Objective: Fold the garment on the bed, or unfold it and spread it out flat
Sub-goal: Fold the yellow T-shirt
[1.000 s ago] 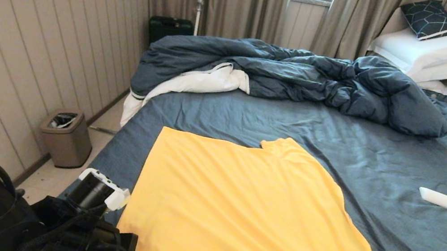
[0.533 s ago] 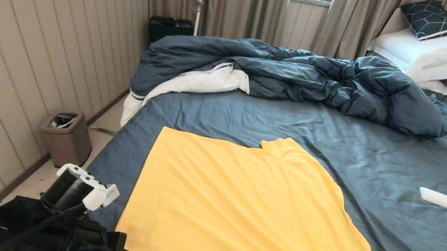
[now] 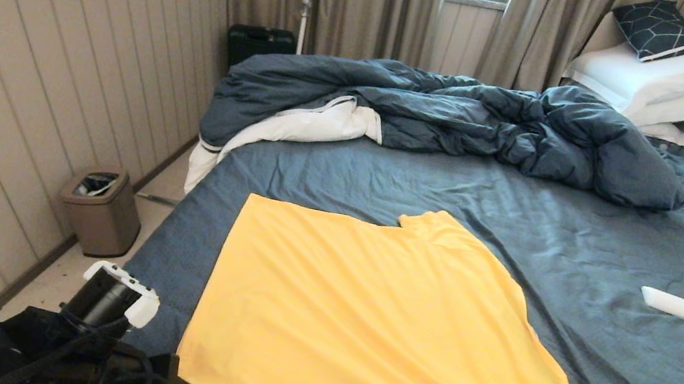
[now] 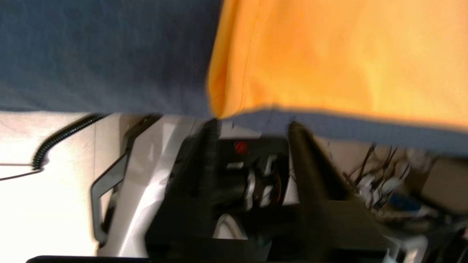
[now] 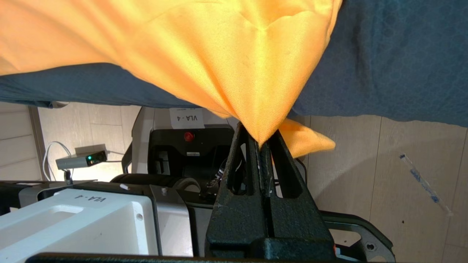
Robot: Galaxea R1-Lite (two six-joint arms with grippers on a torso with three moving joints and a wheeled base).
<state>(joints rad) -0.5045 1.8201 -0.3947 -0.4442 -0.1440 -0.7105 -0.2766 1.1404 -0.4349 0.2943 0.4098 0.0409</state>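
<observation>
Garment (image 3: 375,323) corner released; left fingers (image 4: 204,153) now apart, right fingers (image 5: 261,146) clamped.

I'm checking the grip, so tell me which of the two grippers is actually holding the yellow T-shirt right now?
The right gripper: its fingers are shut on a corner of the yellow T-shirt, pulled to a point. The left gripper is open beside the other corner, with no fabric between its fingers.

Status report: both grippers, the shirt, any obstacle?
Left gripper open at near shirt corner. Right gripper shut on other corner. Shirt spread on bed. Nothing blocking.
</observation>
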